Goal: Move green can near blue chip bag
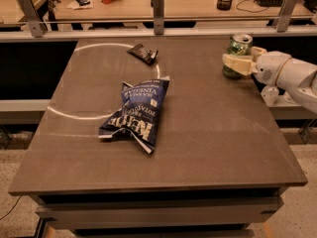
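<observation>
Here we are at the right edge of the frame, upper part: the gripper (230, 61) sits at the green can (239, 45), its cream-coloured end laid across the front of the can's lower half. The can stands upright on the far right corner of the table (223, 133), silver top showing. Is the grip clamped tight or only wrapped around it? I cannot tell from here.

So by my reading this is the grasping step, with the carry not yet begun. The blue chip bag (138, 114) lies crumpled, left of centre in the frame, well apart from the can. The next move calls for a sure hold on the can, a lift or slide leftward and toward the bottom of the frame across bare tabletop, and a set-down just beside the bag without knocking or riding onto its foil. Keeping the can upright looks like the main thing to watch.

The count: one green can, one blue chip bag, one small black wrapper (142, 52) at the upper middle of the table, and one gripper.
</observation>
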`<state>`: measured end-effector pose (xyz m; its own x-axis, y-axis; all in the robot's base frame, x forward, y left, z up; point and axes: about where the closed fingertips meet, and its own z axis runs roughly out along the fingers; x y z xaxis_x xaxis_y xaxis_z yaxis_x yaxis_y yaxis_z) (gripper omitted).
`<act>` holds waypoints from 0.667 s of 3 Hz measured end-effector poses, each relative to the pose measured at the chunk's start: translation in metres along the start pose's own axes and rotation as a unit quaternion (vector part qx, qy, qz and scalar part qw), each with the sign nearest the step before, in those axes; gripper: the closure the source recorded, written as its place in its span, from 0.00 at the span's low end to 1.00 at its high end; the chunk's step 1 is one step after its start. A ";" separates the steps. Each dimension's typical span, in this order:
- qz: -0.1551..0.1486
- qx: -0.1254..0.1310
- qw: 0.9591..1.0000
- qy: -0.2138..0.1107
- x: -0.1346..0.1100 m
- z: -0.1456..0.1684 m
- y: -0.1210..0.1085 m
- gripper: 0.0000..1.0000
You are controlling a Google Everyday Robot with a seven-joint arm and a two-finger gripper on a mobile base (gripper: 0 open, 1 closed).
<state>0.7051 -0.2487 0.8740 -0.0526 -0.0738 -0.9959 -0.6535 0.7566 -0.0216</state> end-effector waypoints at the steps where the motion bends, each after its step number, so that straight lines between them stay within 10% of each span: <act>1: -0.001 -0.014 1.000 0.001 -0.004 -0.003 0.005 0.88; 2: 0.000 -0.038 0.999 -0.007 -0.020 -0.009 0.021 1.00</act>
<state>0.6852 -0.2374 0.8944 -0.0435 -0.0643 -0.9970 -0.7092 0.7048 -0.0145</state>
